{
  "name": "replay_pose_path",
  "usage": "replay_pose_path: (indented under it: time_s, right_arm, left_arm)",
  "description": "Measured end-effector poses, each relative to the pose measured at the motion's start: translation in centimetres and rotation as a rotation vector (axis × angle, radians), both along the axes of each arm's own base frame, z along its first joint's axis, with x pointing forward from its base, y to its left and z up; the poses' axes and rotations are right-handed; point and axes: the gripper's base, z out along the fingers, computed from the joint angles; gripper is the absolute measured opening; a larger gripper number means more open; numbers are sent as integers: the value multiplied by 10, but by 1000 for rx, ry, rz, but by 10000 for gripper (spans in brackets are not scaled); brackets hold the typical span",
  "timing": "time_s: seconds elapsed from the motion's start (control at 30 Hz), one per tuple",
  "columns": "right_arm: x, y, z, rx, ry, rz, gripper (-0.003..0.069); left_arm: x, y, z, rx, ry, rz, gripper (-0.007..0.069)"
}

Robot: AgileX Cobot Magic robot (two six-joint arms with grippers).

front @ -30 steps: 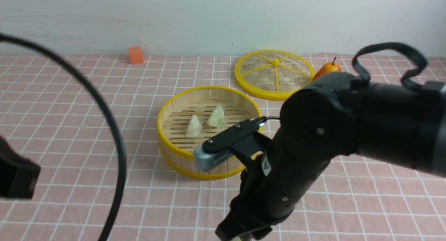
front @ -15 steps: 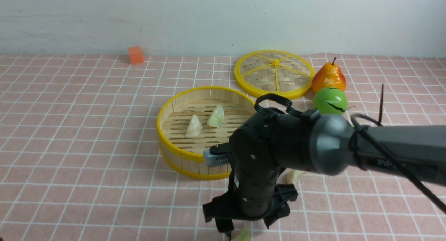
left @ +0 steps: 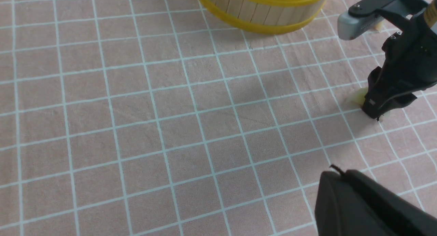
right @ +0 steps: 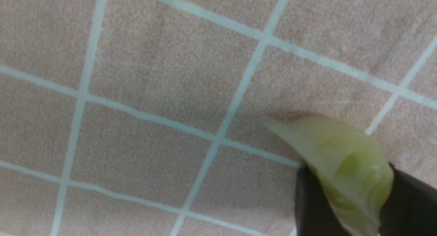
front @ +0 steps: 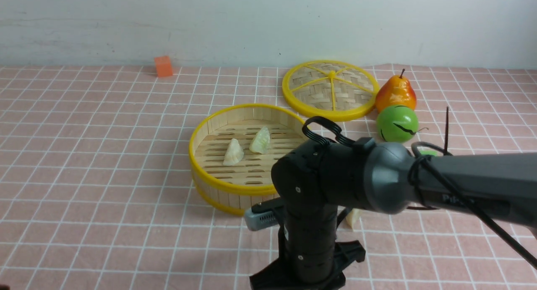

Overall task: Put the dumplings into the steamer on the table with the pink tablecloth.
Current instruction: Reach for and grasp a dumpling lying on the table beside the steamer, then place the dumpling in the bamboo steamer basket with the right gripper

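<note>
Down close to the salmon-pink tablecloth with thin white grid lines (front: 84,155), the right gripper (left: 375,113) points straight at the cloth. Its two dark fingers (right: 309,202) pinch a pale green, pleated crescent dumpling (right: 348,167), one against each side. Whether the dumpling's tip touches the cloth I cannot tell. This spot is near the round bamboo-slat steamer with yellow rims (front: 222,195), off its near right side. Two whitish dumplings (front: 233,151) lie side by side on the steamer's slatted floor, and a fourth dumpling (front: 353,218) lies on the cloth just beyond the right arm. The left gripper (left: 336,184) shows as one dark mass, its jaws pressed together. Behind the steamer are a flat woven yellow-rimmed lid (front: 331,90), an orange-red pear (front: 395,92), a green ball (front: 397,123) and a small orange cube (front: 163,66).
</note>
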Motion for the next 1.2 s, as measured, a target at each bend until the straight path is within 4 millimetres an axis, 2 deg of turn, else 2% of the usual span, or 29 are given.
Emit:
replay_pose_path:
  time_s: [0.13, 0.23, 0.33, 0.47, 0.53, 0.57, 0.63, 0.7, 0.77, 0.8, 0.9, 1.1, 1.2]
  right_arm:
    - [0, 0, 0, 3, -4, 74, 206]
    - [2, 0, 3, 10, -17, 148, 199]
    - [12, 5, 27, 28, -107, 235, 199]
    - [35, 13, 78, 56, -294, 275, 194]
    - [45, 15, 97, 75, -363, 273, 194]
    - [48, 15, 101, 79, -380, 270, 194]
    - [65, 16, 121, 111, -458, 247, 194]
    - [81, 17, 127, 130, -499, 222, 193]
    - [93, 17, 125, 138, -519, 203, 192]
    - [106, 18, 122, 142, -534, 186, 192]
    - [131, 17, 95, 120, -520, 159, 190]
    - [148, 22, 49, 72, -458, 165, 190]
    - [149, 24, 38, 65, -433, 167, 188]
  left_arm:
    - [0, 0, 0, -1, -2, 0, -13]
    - [0, 0, 1, -5, -9, -1, -13]
    - [1, 0, 2, -8, -27, 1, -13]
    - [2, -1, 3, -13, -41, 1, -13]
    - [2, -1, 3, -12, -46, -1, -13]
    - [2, -1, 3, -12, -46, -1, -13]
    - [2, -1, 3, -8, -48, -3, -13]
    - [3, 0, 3, -5, -50, -2, -13]
    - [3, 0, 3, -1, -52, -1, -13]
    - [3, 0, 3, 2, -52, 1, -13]
    - [3, 1, 2, 20, -44, 6, -13]
    - [2, 3, 1, 44, -38, 13, -13]
    - [2, 3, 1, 46, -38, 14, -13]
